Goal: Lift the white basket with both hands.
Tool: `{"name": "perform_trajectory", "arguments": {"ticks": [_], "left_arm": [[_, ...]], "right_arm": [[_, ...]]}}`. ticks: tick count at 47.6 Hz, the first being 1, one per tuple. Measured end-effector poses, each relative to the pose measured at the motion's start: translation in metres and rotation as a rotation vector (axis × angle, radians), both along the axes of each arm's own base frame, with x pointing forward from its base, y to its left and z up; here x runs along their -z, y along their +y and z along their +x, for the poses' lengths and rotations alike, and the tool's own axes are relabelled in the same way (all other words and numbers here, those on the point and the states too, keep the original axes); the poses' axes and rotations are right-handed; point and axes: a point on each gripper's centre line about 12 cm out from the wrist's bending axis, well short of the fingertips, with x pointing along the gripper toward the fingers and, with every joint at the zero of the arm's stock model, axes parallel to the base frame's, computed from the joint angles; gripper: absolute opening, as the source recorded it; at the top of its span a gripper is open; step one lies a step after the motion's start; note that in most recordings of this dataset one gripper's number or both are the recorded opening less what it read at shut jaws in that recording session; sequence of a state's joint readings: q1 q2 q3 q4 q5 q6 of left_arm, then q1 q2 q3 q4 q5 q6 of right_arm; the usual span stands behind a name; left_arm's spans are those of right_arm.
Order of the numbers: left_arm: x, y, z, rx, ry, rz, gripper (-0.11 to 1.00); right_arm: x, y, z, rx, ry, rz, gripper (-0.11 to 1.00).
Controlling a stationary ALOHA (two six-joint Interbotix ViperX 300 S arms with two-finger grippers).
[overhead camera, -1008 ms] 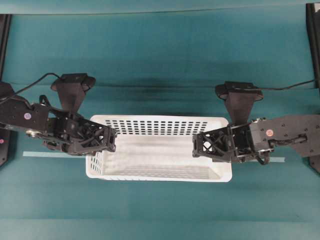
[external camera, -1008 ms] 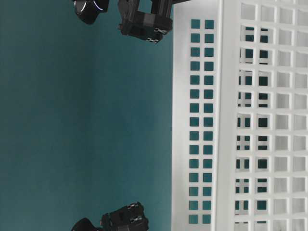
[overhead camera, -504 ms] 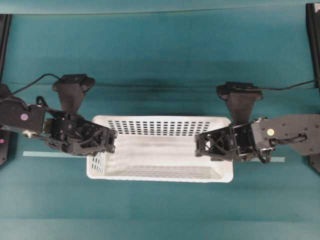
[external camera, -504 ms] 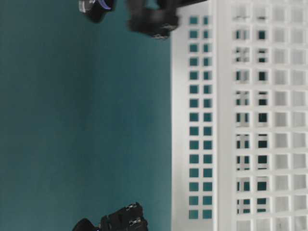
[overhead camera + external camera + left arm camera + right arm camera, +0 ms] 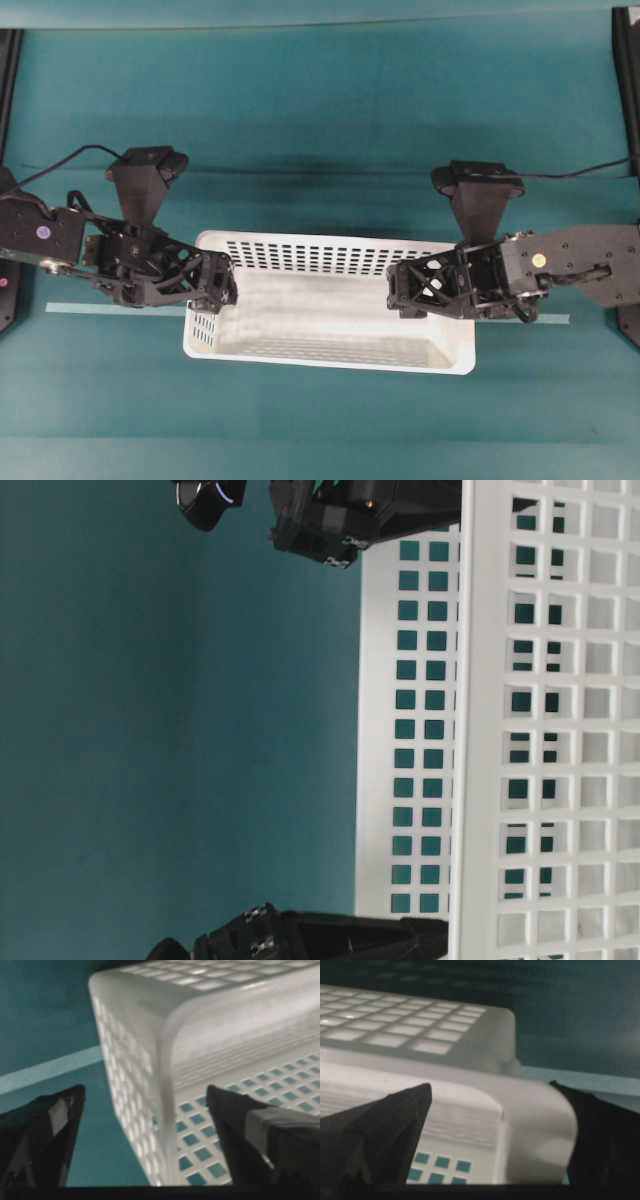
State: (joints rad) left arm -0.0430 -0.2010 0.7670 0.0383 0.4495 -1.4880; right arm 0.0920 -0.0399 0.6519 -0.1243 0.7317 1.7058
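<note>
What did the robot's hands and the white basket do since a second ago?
Both grippers let go: the left gripper and the right gripper now have their fingers spread apart on either side of the end walls of the white basket, no longer pinching them. In the overhead view the basket has shifted a little right and sits slightly skewed. The arms stayed at the two ends, and the teal table looks the same.

a teal table (image 5: 320, 120) marked with a pale tape strip (image 5: 110, 309); dark posts at both edges.

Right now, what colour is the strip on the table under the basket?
Pale blue-green strip, clearest in the overhead exterior view.
</note>
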Motion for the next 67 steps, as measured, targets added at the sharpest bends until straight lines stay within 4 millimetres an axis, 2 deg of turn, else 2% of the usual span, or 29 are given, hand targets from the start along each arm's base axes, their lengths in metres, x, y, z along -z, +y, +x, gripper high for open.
{"name": "perform_trajectory", "arguments": {"ticks": [33, 39, 54, 67], "left_arm": [[-0.025, 0.006, -0.009, 0.006, -0.069, 0.013, 0.94], [-0.032, 0.007, -0.011, 0.026, -0.094, 0.031, 0.94], [-0.072, 0.014, -0.021, 0.072, -0.223, 0.088, 0.94], [-0.12, 0.021, -0.046, 0.125, -0.392, 0.18, 0.94]], "right_arm": [[-0.01, -0.029, 0.014, -0.044, -0.04, -0.032, 0.94], [-0.018, -0.033, 0.014, -0.045, -0.055, -0.037, 0.94], [-0.049, -0.038, -0.009, -0.055, -0.018, -0.054, 0.94], [-0.093, -0.041, -0.021, -0.127, -0.149, -0.091, 0.94]]}}
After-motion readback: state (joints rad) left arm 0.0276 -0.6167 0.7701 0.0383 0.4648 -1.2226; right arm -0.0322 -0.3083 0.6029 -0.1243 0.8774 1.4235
